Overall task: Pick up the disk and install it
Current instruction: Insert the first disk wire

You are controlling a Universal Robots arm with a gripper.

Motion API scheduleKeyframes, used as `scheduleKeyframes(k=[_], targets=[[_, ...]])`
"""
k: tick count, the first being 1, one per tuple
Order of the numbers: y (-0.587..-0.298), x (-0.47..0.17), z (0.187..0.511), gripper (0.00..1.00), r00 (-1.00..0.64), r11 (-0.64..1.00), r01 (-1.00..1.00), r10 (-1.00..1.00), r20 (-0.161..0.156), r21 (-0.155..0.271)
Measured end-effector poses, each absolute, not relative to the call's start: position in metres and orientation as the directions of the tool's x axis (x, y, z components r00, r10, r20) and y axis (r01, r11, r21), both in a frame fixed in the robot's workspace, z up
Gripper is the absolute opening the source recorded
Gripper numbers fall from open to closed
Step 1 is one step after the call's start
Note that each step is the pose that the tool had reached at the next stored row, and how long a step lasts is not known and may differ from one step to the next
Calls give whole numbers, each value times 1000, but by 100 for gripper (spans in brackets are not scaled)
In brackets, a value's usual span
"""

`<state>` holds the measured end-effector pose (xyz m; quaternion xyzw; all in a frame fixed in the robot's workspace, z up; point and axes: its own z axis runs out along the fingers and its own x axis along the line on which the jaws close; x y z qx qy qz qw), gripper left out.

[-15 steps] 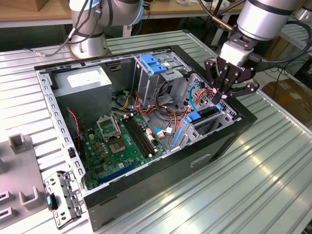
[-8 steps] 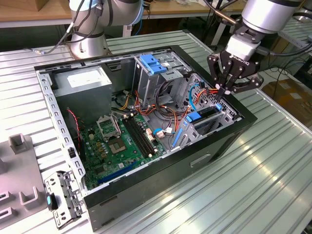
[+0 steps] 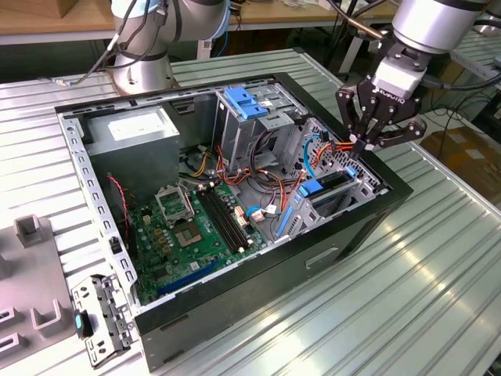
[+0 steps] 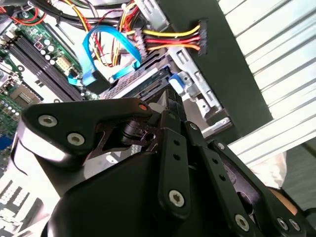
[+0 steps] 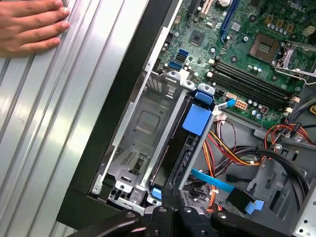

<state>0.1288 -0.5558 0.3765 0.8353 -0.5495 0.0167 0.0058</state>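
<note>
A ribbed silver metal tabletop (image 3: pixel 438 266) carries an open black computer case (image 3: pixel 344 235) lying on its side. Beyond it, at 12 o'clock in the exterior view, are a second arm's base (image 3: pixel 141 70) and a wooden workbench (image 3: pixel 47 19). A grey moulded tray (image 3: pixel 31 274) sits at the case's 8 o'clock. In the first wrist view, a person's hand (image 5: pixel 29 24) rests flat on the tabletop just outside the case wall.

The disk (image 3: pixel 329 184) stands on edge in a slot of the metal drive cage (image 5: pixel 143 123), at the case's 3 o'clock corner, beside the green motherboard (image 3: pixel 196 227). In the exterior view its long axis runs from about 8 o'clock to 2 o'clock, the 2 o'clock end toward the arm.

The disk (image 5: pixel 178 148) shows as a thin black slab with a blue plastic rail and a blue tab at its far end; its label is hidden.

The gripper (image 3: pixel 360 145) sits at that near end, shut and empty above the disk's edge.
</note>
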Motion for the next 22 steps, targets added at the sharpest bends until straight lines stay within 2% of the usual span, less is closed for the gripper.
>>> scheduleKeyframes(k=[19,22], targets=[[-548,136,377,11,390,-390,-921,-920,34,-9],[-548,136,377,11,451,-451,-892,-892,34,-9]])
